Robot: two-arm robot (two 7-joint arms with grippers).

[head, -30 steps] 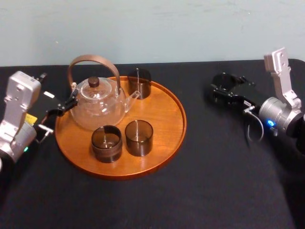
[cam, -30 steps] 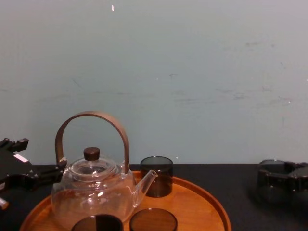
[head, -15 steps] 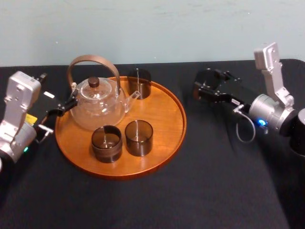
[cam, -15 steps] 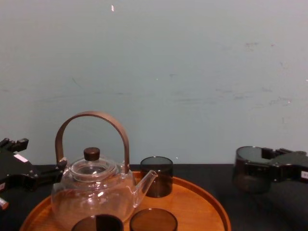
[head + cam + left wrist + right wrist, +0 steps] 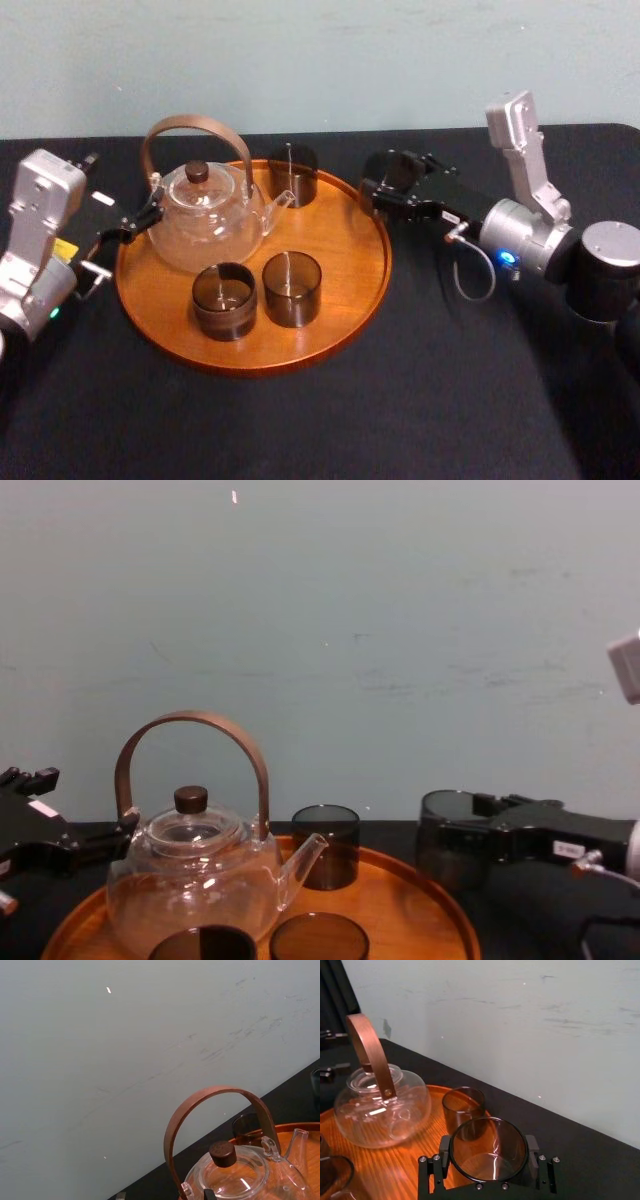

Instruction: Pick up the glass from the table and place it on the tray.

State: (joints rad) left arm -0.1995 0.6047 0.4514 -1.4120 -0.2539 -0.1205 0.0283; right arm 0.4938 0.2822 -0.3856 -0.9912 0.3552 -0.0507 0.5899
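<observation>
**Step in hand: carry the glass over the tray and set it down.**

1. State. The right tool is clenched on the glass, gripping it by its sides. The glass is upright, mouth up. It hangs clear of the desk, over the far right rim of the tray. In the right wrist view part of its base is over wood and part is over the rim.
2. The left tool is parked at the tray's left edge, beside the teapot. It is released. It is not needed for this step.
3. Target. The free wood is on the right side of the tray, between the far glass and the two near glasses. Aim for the middle of that patch.
4. Travel. Move left until the whole base is inside the rim. Hold the height so the base passes over the rim. Stop short of the far glass, which the right wrist view shows just beyond the held one, and of the teapot spout.
5. Descent. Lower straight down and keep the glass upright. A base set on the rim will probably tip.
6. Release. Open only when the base sits flat on the wood. Open just enough to free the walls, since thin glass is likely to slide if nudged.
7. Retreat. Lift above the rim before withdrawing to the right.
</observation>
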